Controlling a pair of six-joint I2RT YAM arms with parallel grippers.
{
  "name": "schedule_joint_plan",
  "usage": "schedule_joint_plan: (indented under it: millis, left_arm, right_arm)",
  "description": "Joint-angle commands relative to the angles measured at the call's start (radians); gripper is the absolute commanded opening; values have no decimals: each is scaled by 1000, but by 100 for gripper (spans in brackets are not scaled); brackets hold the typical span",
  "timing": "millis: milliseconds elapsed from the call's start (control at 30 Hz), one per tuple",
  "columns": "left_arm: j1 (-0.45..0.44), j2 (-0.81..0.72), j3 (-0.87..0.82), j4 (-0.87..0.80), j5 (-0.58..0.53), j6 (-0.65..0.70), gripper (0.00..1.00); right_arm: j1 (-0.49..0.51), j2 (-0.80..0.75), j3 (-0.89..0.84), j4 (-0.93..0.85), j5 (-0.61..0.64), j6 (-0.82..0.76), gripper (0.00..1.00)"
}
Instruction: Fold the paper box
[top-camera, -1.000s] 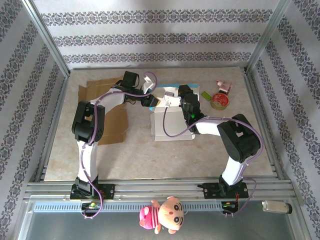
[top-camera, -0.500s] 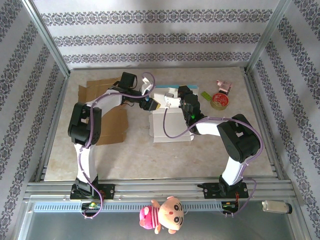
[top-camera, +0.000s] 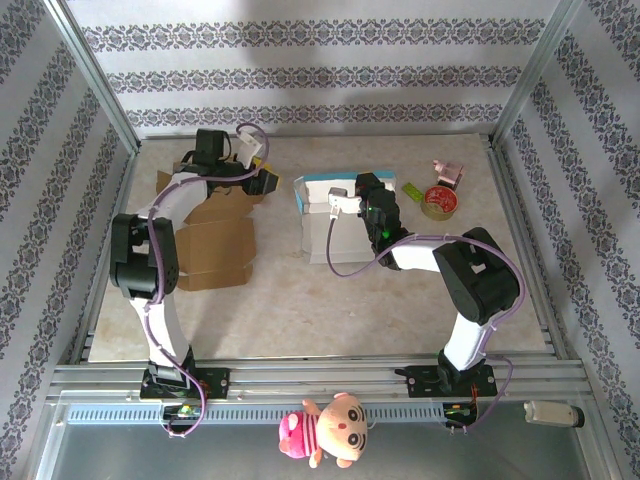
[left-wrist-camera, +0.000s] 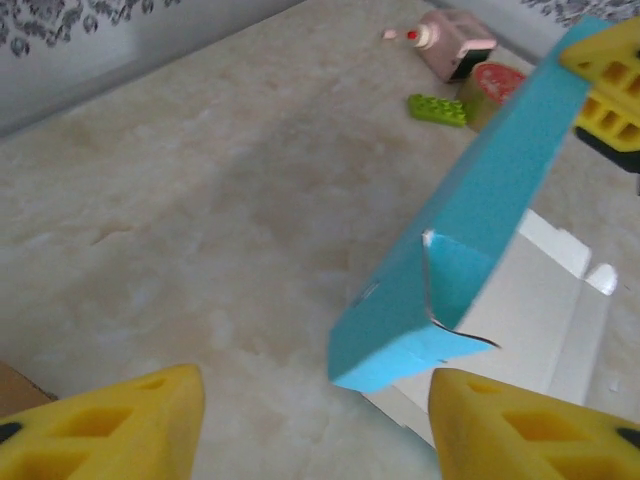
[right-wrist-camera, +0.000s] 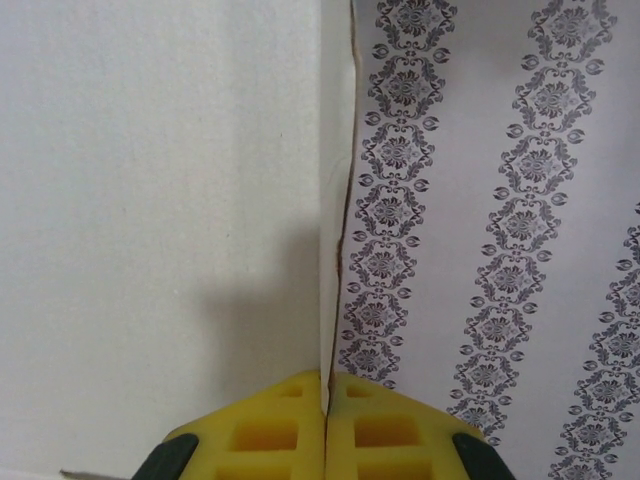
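Observation:
The paper box (top-camera: 332, 232), white inside and blue outside, lies half folded at the table's middle. Its blue back wall (top-camera: 318, 184) stands raised. In the left wrist view that blue wall (left-wrist-camera: 480, 220) rises at a slant over the white base panel (left-wrist-camera: 520, 320). My right gripper (top-camera: 342, 203) is shut on the wall's upper edge; in the right wrist view its yellow pads (right-wrist-camera: 270, 430) pinch the thin white panel edge (right-wrist-camera: 335, 230). My left gripper (top-camera: 266, 180) hangs open to the left of the box, above the cardboard, and its yellow fingertips (left-wrist-camera: 120, 430) hold nothing.
Brown cardboard pieces (top-camera: 218, 245) lie at the left of the table. A tape roll (top-camera: 438, 201), a green brick (top-camera: 414, 189) and a small pink item (top-camera: 448, 172) sit at the back right. Patterned walls enclose the table.
My left arm has swung left, away from the box, and now hangs over the cardboard. The blue wall now stands more upright. The right gripper kept its hold.

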Motion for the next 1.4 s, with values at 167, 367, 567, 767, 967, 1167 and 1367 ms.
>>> schedule_joint_plan:
  millis: [167,367,567,767,967,1167,1367]
  left_arm:
    - [-97,127,160,-320,-105,353,52]
    - [-114,178,220,-361,-108,402,49]
    - [-121,214,260,-348,-75,395,45]
    - [-126,223,275,-340,39,375,43]
    - [-137,242,284,-300,94,315,43]
    - [-155,273,306,-297,91,269,42]
    - [-178,281,284,-197,51,166,33]
  right_arm:
    - [6,16,24,28,-3,-6,7]
    - [6,12,17,28,-2,-9,7]
    - [11,10,16,28,-3,-13,7]
    - [12,12,21,28,-3,-13,7]
    - [18,18,28,25,-1,-4,7]
    - [20,19,24,26,2,-2,7]
    - [20,19,22,29,4,0,7]
